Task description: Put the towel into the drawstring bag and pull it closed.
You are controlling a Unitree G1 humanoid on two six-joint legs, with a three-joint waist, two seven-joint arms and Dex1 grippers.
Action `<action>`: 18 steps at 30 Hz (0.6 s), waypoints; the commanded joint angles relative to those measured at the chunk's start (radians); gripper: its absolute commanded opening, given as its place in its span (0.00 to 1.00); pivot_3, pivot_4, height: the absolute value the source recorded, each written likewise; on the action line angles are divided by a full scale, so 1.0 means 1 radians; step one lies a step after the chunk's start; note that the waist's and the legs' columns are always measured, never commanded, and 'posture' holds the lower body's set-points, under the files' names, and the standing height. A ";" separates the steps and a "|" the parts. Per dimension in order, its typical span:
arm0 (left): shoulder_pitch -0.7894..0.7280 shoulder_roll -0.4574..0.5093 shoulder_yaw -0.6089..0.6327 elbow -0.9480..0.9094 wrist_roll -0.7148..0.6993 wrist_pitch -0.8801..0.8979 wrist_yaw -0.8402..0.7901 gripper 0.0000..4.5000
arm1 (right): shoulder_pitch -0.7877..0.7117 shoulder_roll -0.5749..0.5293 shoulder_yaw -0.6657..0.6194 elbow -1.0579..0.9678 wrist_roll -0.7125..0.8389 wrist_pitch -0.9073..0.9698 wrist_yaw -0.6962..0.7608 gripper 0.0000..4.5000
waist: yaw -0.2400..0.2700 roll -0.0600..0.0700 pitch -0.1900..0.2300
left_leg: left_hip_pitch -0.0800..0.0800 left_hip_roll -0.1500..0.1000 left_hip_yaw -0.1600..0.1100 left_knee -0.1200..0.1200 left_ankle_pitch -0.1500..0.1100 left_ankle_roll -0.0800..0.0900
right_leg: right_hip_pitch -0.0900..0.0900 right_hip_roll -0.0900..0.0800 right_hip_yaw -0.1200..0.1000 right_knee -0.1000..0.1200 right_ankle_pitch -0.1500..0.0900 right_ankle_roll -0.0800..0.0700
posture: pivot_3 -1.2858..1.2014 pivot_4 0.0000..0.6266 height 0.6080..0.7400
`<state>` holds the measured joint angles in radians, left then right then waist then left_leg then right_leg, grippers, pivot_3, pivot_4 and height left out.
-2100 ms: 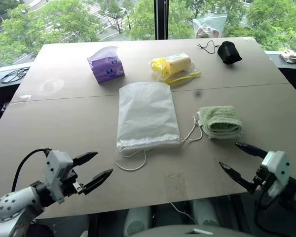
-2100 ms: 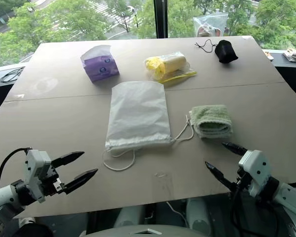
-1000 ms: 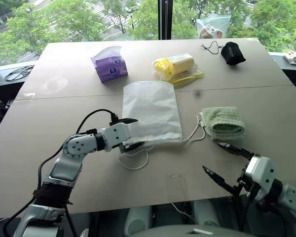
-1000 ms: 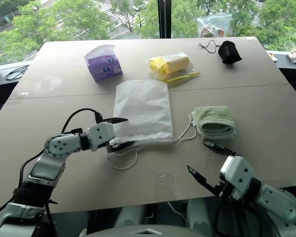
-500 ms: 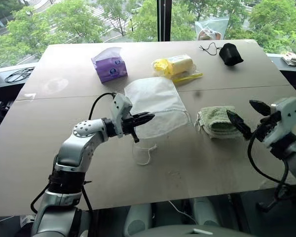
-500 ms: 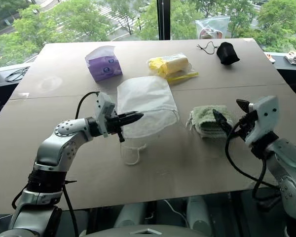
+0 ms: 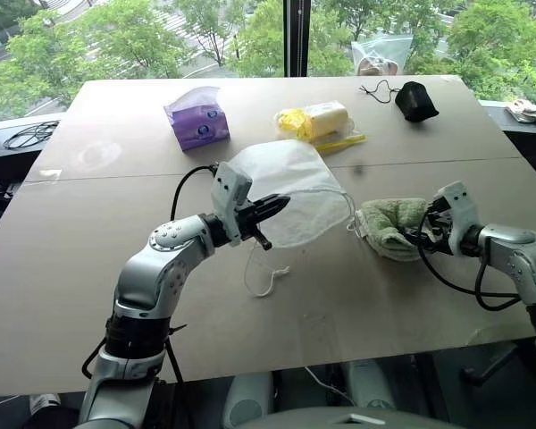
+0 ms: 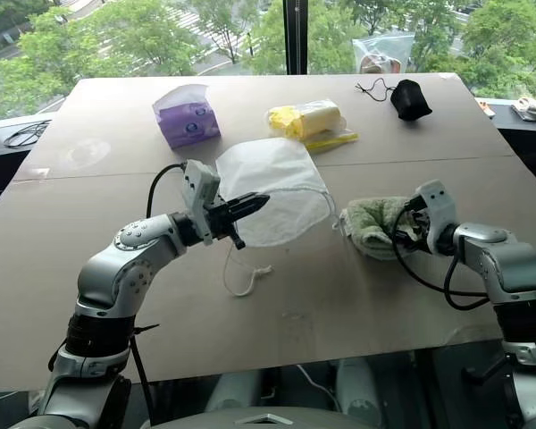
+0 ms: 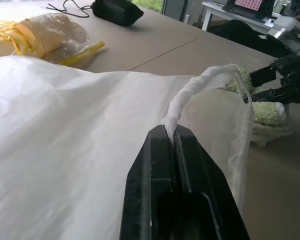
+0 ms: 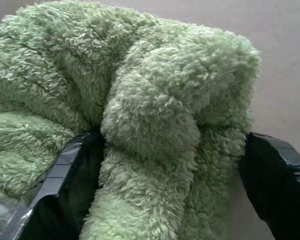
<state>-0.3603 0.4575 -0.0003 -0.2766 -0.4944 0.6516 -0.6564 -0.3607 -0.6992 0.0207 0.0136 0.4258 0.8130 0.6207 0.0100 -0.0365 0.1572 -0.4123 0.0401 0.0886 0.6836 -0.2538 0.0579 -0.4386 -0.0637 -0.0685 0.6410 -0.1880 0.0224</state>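
Lifted now: the left hand (image 9: pixel 172 142) has pulled the drawstring bag's mouth edge up off the bench (image 7: pixel 89 232) since a second ago, and the right hand (image 7: pixel 422 234) has swung in from the near edge onto the towel (image 7: pixel 389 223). The left hand's fingers are pressing together, pinching the white cord and rim of the drawstring bag (image 7: pixel 286 183), which is billowing thin and translucent, its loose cord dangling onto the bench. The towel is lying fluffy, sage-green and bunched, just right of the bag. The right hand's fingers (image 10: pixel 72 175) are straddling a fat fold of it, still spread, towel between them.
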 commanded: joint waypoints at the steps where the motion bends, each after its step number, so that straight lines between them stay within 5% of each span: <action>1: -0.001 -0.003 0.016 -0.070 -0.017 0.023 0.031 0.00 | 0.047 0.054 0.070 0.015 -0.049 -0.113 0.055 0.52 | -0.003 -0.001 0.000 | 0.000 0.000 0.000 0.000 0.000 0.000 | 0.000 0.000 0.000 0.000 -0.001 -0.001 | 0.52 0.24 1.00; 6: -0.016 -0.009 0.020 -0.065 -0.027 0.050 0.056 0.00 | 0.128 0.084 -0.003 -0.099 -0.034 -0.248 0.099 0.01 | -0.015 0.000 0.000 | 0.002 0.000 0.001 0.001 0.000 0.000 | 0.001 0.000 0.002 0.001 -0.001 -0.003 | 0.52 0.24 1.00; 10: -0.045 -0.008 0.015 -0.046 -0.032 0.069 0.055 0.00 | 0.354 0.012 -0.236 -0.491 0.406 -0.077 0.281 0.00 | 0.006 0.008 0.005 | -0.002 0.000 -0.003 0.000 0.000 0.000 | -0.001 0.000 0.002 0.001 0.001 0.001 | 0.52 0.24 1.00; 13: -0.054 0.000 -0.011 -0.035 -0.020 0.063 0.034 0.00 | 0.406 0.005 -0.255 -0.629 0.571 0.000 0.240 0.00 | 0.003 0.009 0.005 | -0.003 0.000 -0.003 0.000 0.000 -0.001 | -0.001 0.000 0.001 0.000 0.002 -0.001 | 0.52 0.24 1.00; 18: -0.050 0.024 -0.098 -0.016 0.034 -0.010 -0.048 0.00 | 0.222 0.156 -0.003 -0.580 0.376 -0.010 0.011 0.00 | -0.007 0.006 0.005 | -0.001 -0.001 -0.002 0.000 0.000 0.000 | -0.001 0.000 0.001 0.000 -0.002 -0.003 | 0.52 0.24 1.00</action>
<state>-0.4023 0.4805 -0.0867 -0.2851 -0.4689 0.6775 -0.6769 -0.0850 -0.5716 -0.0595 -0.6042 0.8990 0.8201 0.7215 0.0027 -0.0302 0.1623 -0.4127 0.0395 0.0866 0.6842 -0.2538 0.0577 -0.4394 -0.0639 -0.0676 0.6414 -0.1897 0.0188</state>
